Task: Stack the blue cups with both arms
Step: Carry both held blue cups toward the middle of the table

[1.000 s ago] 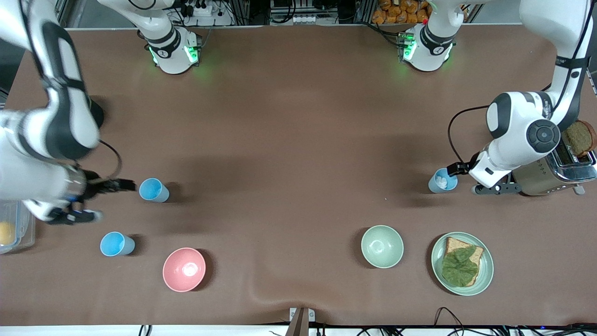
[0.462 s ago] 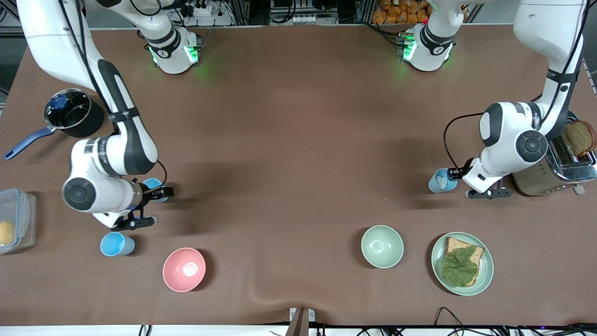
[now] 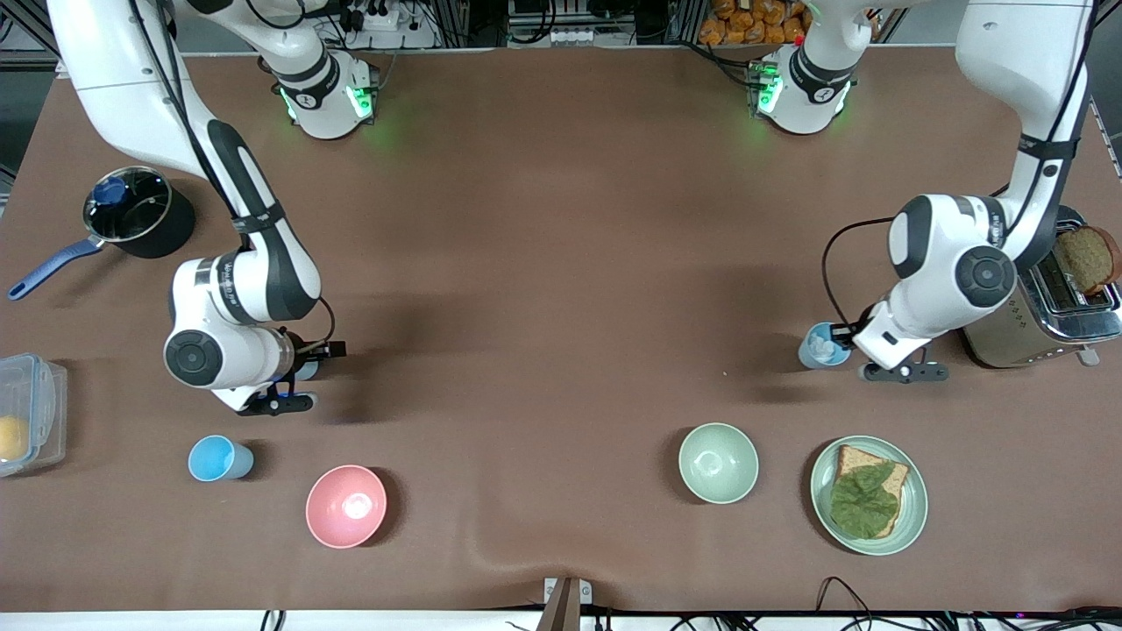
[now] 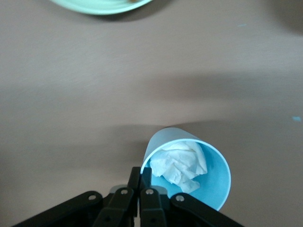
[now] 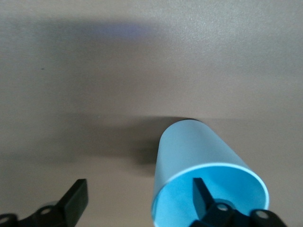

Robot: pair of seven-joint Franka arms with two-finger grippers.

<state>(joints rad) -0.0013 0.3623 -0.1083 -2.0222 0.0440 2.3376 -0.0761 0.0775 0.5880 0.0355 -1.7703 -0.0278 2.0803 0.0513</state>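
Observation:
A paler blue cup [image 3: 820, 345] with crumpled white paper inside stands near the toaster. My left gripper [image 3: 840, 336] is shut on its rim; in the left wrist view the gripper [image 4: 140, 177] pinches the wall of the cup [image 4: 218, 182], one finger inside and one outside. My right gripper [image 3: 310, 363] is low over a sky blue cup [image 3: 306, 369] that is mostly hidden under the wrist. In the right wrist view the gripper [image 5: 139, 194] is open, one finger inside this cup [image 5: 194, 146] and the other well outside. A second sky blue cup [image 3: 215, 459] stands apart, nearer the front camera.
A pink bowl [image 3: 345, 506] and a pale green bowl [image 3: 718, 462] sit near the front. A green plate [image 3: 912, 517] holds bread and a leaf. A toaster [image 3: 1043, 320] is beside the left arm. A black pot [image 3: 136, 213] and a plastic container [image 3: 26, 421] are at the right arm's end.
The right arm swung in from the table's end, and its gripper now straddles the sky blue cup's wall. The left gripper moved onto the pale cup's rim, and the cup shifted slightly.

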